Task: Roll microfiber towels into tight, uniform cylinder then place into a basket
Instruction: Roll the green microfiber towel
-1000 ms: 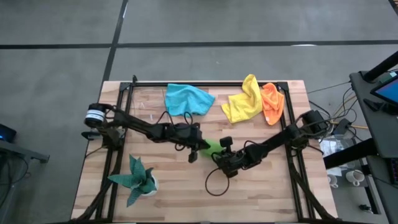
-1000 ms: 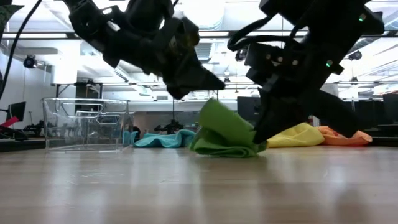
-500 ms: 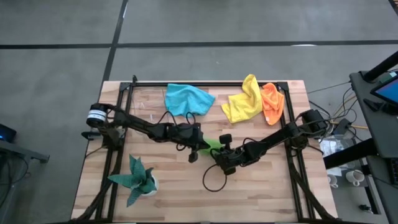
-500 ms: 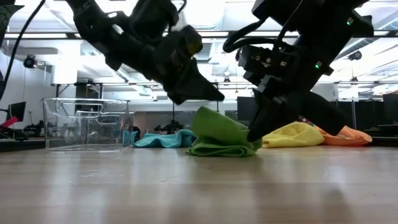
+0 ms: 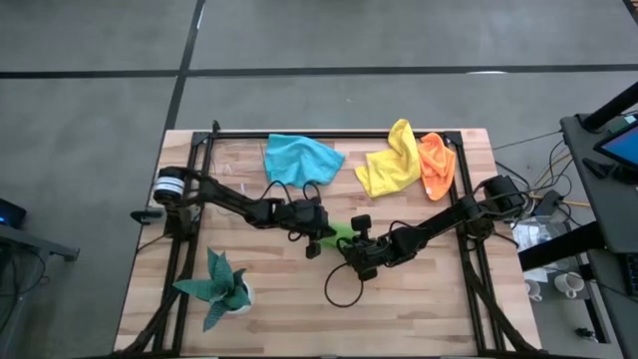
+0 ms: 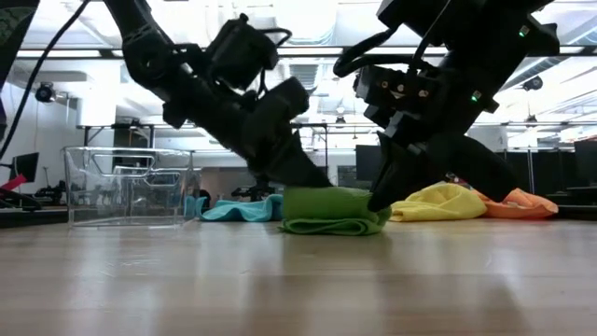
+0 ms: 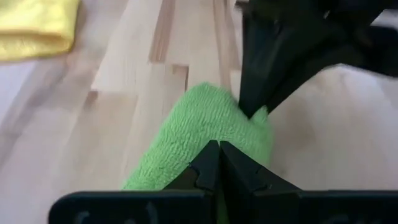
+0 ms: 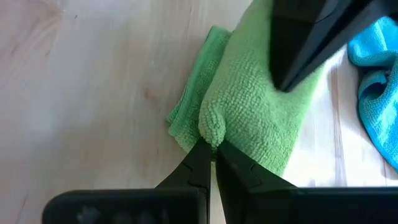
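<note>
The lime green towel (image 6: 334, 210) is a nubbly, looped microfiber cloth folded into a thick, low, rounded wad, its layered edges showing along one side, and it lies flat on the pale wood-plank counter (image 5: 439, 309) near the middle. The left tool (image 7: 219, 149) has its two dark, tapered fingers pressed together in a narrow wedge, tip resting on the top of the green wad; the right tool (image 8: 208, 148) is likewise pinched narrow, with a small raised pucker of the green pile gathered right at its fingertips on the opposite edge of the wad. In the low view the two tools meet the cloth from either side, slanting down onto it. Behind, toward the far edge of the counter, the bright blue towel (image 5: 301, 160) lies crumpled and loose, and the yellow towel (image 5: 391, 162) and the orange towel (image 5: 436, 165) are heaped touching one another, all well apart from the tools. The basket (image 6: 126, 186), a clear thin-walled rectangular box, stands on the counter on the left arm's side, near the blue towel.
</note>
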Action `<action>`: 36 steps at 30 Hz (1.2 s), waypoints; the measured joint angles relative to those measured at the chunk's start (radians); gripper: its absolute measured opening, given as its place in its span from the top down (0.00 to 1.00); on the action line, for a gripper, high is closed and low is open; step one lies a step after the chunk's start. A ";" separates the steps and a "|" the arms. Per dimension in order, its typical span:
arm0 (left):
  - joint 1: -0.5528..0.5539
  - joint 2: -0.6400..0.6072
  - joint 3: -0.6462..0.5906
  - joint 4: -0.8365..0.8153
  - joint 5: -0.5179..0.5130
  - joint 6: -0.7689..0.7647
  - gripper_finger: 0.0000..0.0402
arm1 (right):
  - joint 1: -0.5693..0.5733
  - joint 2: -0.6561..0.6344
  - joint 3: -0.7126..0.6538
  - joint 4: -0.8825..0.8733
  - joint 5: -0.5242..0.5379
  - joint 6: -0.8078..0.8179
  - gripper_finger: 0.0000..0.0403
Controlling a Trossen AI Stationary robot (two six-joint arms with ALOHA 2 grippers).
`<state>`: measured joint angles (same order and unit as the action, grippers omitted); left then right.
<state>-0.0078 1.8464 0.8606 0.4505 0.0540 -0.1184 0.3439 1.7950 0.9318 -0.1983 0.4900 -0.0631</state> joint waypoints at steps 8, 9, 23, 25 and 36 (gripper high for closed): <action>0.001 0.066 -0.001 0.017 -0.012 0.000 1.00 | 0.002 -0.002 0.000 0.000 0.001 0.002 0.97; 0.000 0.070 -0.001 0.017 -0.019 0.002 1.00 | 0.003 -0.005 0.000 0.000 0.003 0.002 0.96; 0.000 0.069 -0.001 -0.001 -0.049 0.021 1.00 | 0.012 -0.165 -0.072 -0.071 0.098 0.213 0.81; 0.001 0.069 -0.001 -0.003 -0.050 0.023 1.00 | 0.011 -0.180 -0.150 0.081 0.111 0.221 0.80; 0.001 0.068 -0.002 -0.004 -0.051 0.030 1.00 | -0.082 -0.096 -0.447 1.038 0.064 0.130 0.80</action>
<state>-0.0067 1.9144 0.8590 0.4468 0.0025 -0.0883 0.2620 1.6988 0.4851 0.8401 0.5537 0.0672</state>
